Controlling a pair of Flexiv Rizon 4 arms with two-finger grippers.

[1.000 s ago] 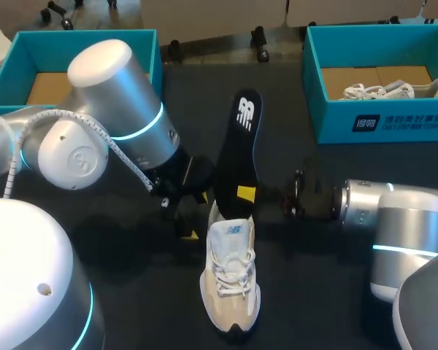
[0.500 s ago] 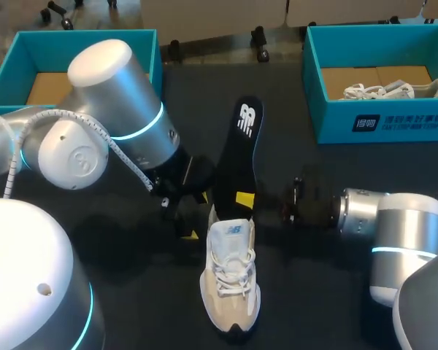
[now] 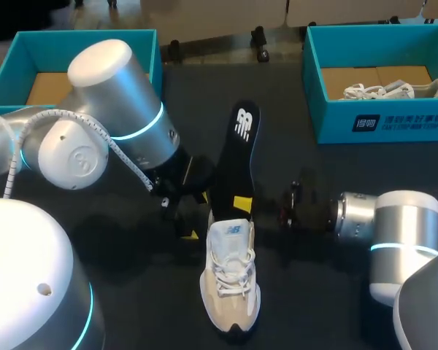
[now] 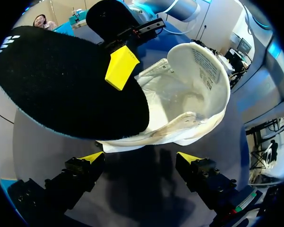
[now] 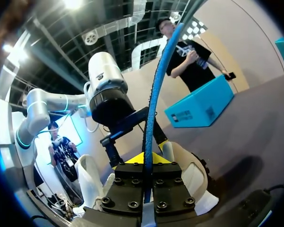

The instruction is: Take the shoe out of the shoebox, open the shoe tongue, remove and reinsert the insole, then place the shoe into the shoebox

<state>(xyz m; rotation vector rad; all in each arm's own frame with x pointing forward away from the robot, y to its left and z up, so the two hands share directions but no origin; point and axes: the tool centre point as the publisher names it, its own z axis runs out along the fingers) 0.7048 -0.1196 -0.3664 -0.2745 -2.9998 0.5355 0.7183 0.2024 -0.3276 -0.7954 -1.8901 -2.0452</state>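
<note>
Nearest: white and beige lace-up sneaker [image 3: 230, 284] flat on the dark tabletop [image 3: 321, 164], about mid-table, toe pointing near, heel opening far. Not in either box.

Left gripper [image 3: 196, 216] sits just left of the sneaker's heel. Left wrist view: left gripper [image 4: 141, 158] has its fingers spread wide, heel collar of the sneaker [image 4: 189, 90] just ahead of the tips, neither tip touching it. Holding nothing.

Right gripper [image 3: 242, 204] comes in from the right, at the heel opening. Right wrist view: right gripper [image 5: 149, 163] is clamped narrow on the black foam insole with a blue edge [image 5: 154, 94], both fingers pressed on its faces.

Insole [image 3: 237, 157] has its near end at the sneaker's heel opening and runs away to the far side, tilted; cannot tell how much is inside the shoe. Left wrist view shows its black face [image 4: 61, 94] over the collar.

Far left: open teal cardboard shoebox [image 3: 80, 35]. Far right: second teal cardboard shoebox [image 3: 379, 120] with another white shoe [image 3: 387, 91] lying inside.
</note>
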